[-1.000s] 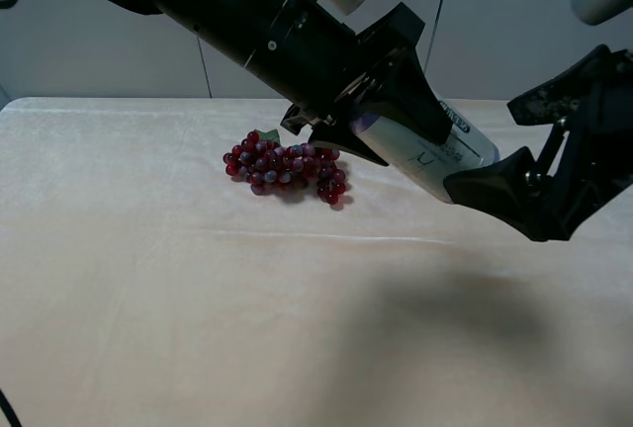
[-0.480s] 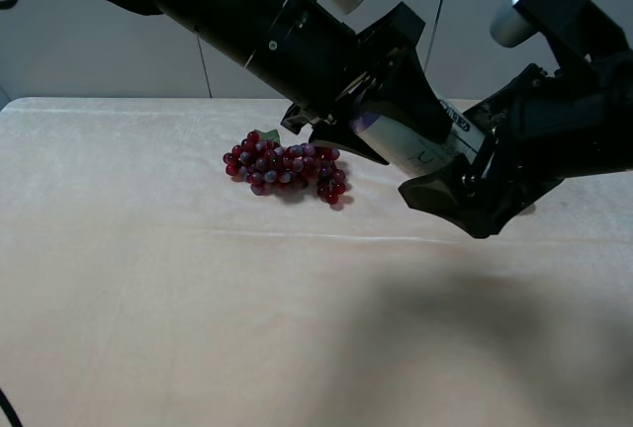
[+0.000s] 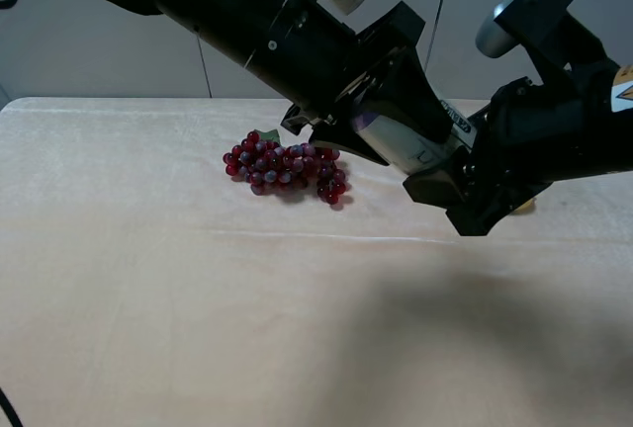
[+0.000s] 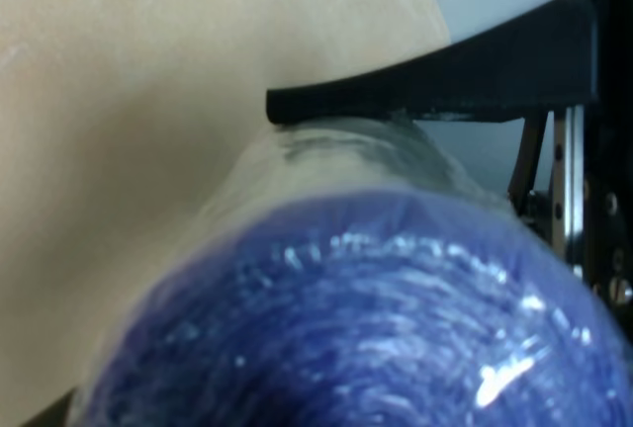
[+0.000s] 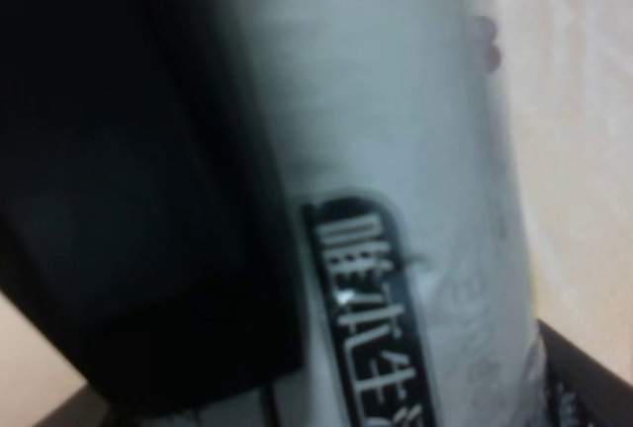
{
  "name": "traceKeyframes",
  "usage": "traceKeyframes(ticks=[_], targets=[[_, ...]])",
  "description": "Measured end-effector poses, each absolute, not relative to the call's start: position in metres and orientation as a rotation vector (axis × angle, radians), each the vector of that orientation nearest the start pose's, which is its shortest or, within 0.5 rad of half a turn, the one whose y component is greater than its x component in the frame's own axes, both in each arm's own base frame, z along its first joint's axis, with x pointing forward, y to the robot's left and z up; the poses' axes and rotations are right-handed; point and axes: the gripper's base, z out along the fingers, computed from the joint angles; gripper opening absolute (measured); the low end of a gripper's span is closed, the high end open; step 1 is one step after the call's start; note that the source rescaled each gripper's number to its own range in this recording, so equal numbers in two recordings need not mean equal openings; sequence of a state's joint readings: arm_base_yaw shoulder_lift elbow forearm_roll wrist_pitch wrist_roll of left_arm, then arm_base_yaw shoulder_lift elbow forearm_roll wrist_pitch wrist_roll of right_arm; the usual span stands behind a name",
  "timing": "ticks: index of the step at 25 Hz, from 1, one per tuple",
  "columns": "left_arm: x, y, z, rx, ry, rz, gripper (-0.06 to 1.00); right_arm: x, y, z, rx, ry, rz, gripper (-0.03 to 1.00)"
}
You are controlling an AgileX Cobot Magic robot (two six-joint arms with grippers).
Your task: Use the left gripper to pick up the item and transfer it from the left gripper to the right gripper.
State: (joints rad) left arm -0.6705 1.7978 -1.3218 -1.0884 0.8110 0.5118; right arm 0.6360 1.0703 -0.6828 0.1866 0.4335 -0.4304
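Note:
The item (image 3: 415, 150), a roll with a cream label and purple ends, is held above the table by my left gripper (image 3: 388, 128), which is shut on it. In the left wrist view the roll's purple end (image 4: 376, 308) fills the frame under one black finger (image 4: 425, 91). My right gripper (image 3: 447, 157) has its jaws around the roll's far end, one finger under it, and is nearly shut. The right wrist view shows the label's dark text (image 5: 371, 289) very close, beside a dark blurred shape.
A bunch of red grapes (image 3: 285, 170) lies on the cream table (image 3: 198, 308) just left of and below the held roll. A bit of something yellow (image 3: 524, 207) peeks out behind the right gripper.
The right arm has swung in from the right and brought its jaws around the roll's far end. The left arm and the roll have not moved.

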Motion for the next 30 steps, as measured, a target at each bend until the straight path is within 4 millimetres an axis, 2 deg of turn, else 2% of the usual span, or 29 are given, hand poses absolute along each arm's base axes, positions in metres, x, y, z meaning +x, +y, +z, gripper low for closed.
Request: traceKeyframes(ticks=[13,14,17,18,19,21,25,30], targets=[[0.268,-0.287,0.263,0.681,2.491,-1.298,0.01,0.166,0.132,0.276,-1.042,2.066,0.279,0.05],[0.268,-0.287,0.263,0.68,2.49,-1.298,0.1,0.166,0.132,0.276,-1.042,2.066,0.279,0.04],[0.269,-0.287,0.263,0.666,2.484,-1.301,0.71,0.166,0.132,0.275,-1.048,2.076,0.279,0.04],[0.269,-0.287,0.263,0.666,2.484,-1.301,0.82,0.166,0.132,0.275,-1.048,2.076,0.279,0.03],[0.269,-0.287,0.263,0.666,2.484,-1.301,0.88,0.166,0.132,0.275,-1.048,2.076,0.279,0.02],[0.269,-0.287,0.263,0.666,2.484,-1.301,0.95,0.166,0.132,0.275,-1.048,2.076,0.279,0.02],[0.268,-0.286,0.267,0.672,2.477,-1.306,0.99,0.166,0.132,0.274,-1.048,2.077,0.279,0.01],[0.269,-0.269,0.29,0.669,2.412,-1.269,1.0,0.166,0.132,0.275,-1.045,2.072,0.28,0.01]])
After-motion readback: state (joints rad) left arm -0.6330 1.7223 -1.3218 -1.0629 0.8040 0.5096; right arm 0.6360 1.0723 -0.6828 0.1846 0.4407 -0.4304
